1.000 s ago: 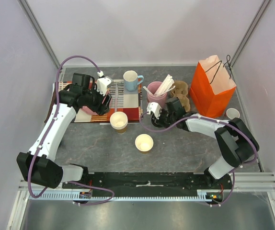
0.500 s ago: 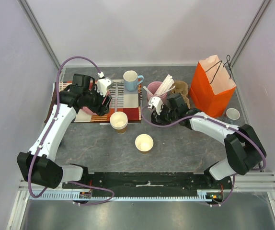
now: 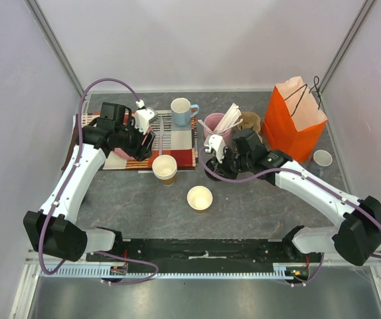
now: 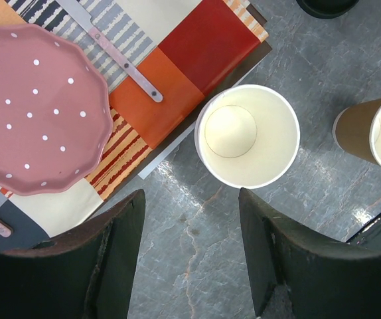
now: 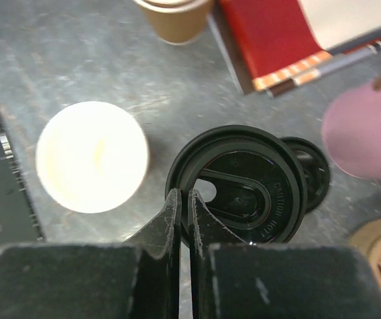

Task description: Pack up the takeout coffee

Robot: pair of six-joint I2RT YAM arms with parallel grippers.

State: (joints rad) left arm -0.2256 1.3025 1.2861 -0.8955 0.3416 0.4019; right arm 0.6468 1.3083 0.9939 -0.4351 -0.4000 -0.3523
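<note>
Takeout coffee (image 5: 257,199): one, lid pinched in right claw (image 5: 184,197); left claw (image 4: 190,256) wide above two lidless cups (image 4: 247,136).

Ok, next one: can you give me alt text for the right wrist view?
The right claw pinches the near rim of a black dome lid, jaws nearly together. A lidless paper cup stands left of it on the grey table; a blurred pink cup is at right.

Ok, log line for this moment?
left gripper: open, empty, near lidless cup | right gripper: pinching black lid rim | orange bag: upright
</note>
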